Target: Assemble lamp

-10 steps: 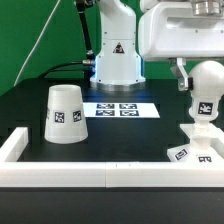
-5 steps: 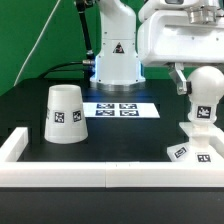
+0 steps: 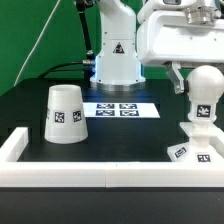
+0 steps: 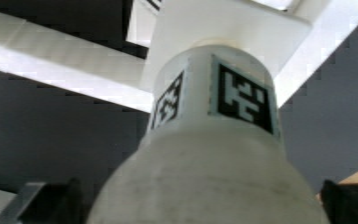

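The jaws are open around the round head of the bulb [image 3: 204, 92], which stands neck-down on the base [image 3: 190, 151] at the frame's lower right, while the shade [image 3: 65, 113] stands on the table [image 3: 130, 136] at centre left.

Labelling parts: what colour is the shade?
Shade: white with a black-and-white tag; exterior view shows it best.

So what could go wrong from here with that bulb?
The bulb stands tall on the small base, with the gripper around its round head. A sideways nudge, or pulling away before it is seated, could topple it. The base lies close to the white wall, so a push might jam it there.
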Robot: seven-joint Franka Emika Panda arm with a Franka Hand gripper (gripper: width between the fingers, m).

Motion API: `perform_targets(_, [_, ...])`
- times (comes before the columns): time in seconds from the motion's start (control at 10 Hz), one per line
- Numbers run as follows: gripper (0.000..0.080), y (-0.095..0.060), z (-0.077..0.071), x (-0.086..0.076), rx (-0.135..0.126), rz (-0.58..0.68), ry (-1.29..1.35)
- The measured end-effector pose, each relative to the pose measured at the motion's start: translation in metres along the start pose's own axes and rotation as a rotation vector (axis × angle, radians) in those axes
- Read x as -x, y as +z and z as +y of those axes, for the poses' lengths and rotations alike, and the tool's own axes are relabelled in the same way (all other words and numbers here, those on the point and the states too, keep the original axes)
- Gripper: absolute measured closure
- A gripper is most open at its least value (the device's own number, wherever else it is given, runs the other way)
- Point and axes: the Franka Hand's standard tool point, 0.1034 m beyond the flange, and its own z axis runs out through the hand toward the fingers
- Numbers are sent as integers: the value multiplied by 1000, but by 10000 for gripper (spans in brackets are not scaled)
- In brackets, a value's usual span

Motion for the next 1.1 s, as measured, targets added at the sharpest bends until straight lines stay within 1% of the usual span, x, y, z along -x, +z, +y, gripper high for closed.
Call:
perform_targets(0.2, [102, -1, -2, -1, -2, -3, 7])
perform_targets(0.3, [101, -8, -6, -5, -8, -7, 8])
perform_targets(0.4, [101, -17, -7, -8, -11, -10, 11])
perform_targets(0.7, [101, -34, 2, -17, -12, -24, 14])
perform_targets(0.8, [101, -33, 1, -16, -15, -32, 15])
perform_targets(1.0, [101, -32, -3, -13, -30, -75, 15])
perform_targets(1.1, [101, -29, -6, -9, -52, -143, 15])
